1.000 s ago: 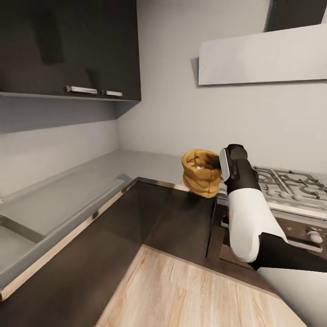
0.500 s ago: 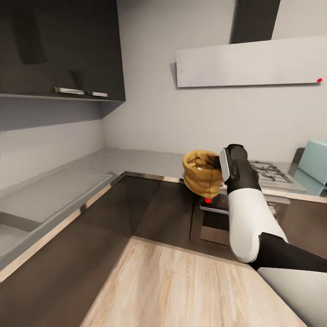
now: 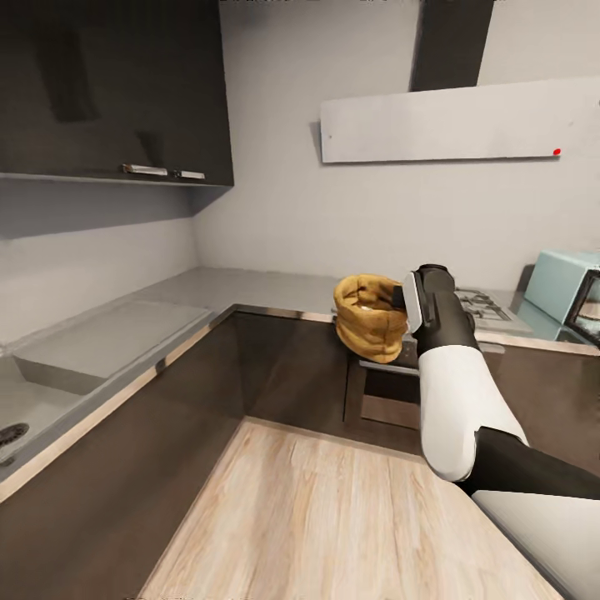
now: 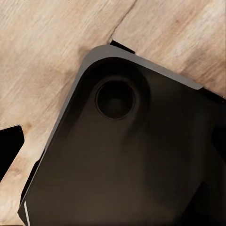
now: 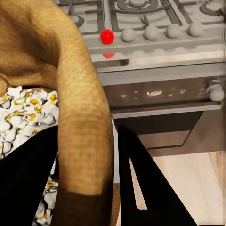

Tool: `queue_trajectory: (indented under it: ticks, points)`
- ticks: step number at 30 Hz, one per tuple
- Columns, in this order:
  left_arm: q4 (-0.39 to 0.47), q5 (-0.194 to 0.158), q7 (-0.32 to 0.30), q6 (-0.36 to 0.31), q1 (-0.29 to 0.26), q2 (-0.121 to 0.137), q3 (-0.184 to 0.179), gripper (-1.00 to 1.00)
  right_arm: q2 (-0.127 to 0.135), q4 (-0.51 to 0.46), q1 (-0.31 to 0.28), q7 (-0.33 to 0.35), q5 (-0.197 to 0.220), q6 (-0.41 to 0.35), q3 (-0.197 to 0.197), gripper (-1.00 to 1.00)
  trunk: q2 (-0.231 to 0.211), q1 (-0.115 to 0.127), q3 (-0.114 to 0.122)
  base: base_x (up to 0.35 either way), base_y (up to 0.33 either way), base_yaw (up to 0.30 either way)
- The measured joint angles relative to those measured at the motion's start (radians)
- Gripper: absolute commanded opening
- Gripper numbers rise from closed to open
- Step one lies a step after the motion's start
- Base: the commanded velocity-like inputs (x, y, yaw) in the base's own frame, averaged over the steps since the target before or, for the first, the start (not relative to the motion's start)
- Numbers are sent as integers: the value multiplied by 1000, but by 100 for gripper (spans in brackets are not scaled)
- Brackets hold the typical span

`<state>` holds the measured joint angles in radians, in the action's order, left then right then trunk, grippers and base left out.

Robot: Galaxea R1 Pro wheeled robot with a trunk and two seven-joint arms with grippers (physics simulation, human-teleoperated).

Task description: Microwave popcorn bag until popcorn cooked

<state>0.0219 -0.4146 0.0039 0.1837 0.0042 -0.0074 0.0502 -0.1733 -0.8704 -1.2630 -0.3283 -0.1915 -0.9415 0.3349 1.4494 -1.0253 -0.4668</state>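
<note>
My right gripper (image 5: 87,188) is closed on the popcorn bag (image 3: 369,318), one dark finger (image 5: 28,181) inside the sack and the other outside, pinching its rolled rim (image 5: 84,127) between them. The bag hangs upright in the air in front of the oven (image 5: 160,101), about level with the gas hob (image 5: 141,14) and clear of the countertop (image 3: 250,290). Inside it I see white and yellow popcorn kernels (image 5: 21,113) heaped against the inner wall. The step in hand, as I judge it, is carrying the bag to the microwave (image 3: 567,293), which stands on the counter well to the right, past the hob. To do it well I should keep the mouth level so nothing spills, and hold the pinch firm, since thin paper may slip. Whether my left gripper is open or closed I cannot tell; its camera faces a dark rounded robot body (image 4: 136,155) over the wooden floor (image 4: 42,52).
</note>
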Motion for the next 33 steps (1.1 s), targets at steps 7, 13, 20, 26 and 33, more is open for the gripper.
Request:
queue_trajectory:
  ticks: [7,13,20,26,33]
  points:
    - [1,-2,0,-1,0,2,2,100,0,-1,0,-6,-4,-3,1,-100,0,0,0,-13,0,-257]
    - [1,-3,0,-1,0,3,2,100,0,0,0,-7,-6,-6,1,-100,0,0,0,0,0,-295]
    - [1,-3,0,-2,0,2,2,100,0,0,0,-7,-6,-10,1,-100,0,0,0,-48,0,-295]
    - [1,1,0,-1,0,0,1,100,1,0,0,-7,-6,-12,1,-100,0,0,0,-323,0,-295]
    - [1,-1,0,-1,0,1,1,100,1,0,0,-7,-6,-13,1,-100,0,0,0,-254,0,-295]
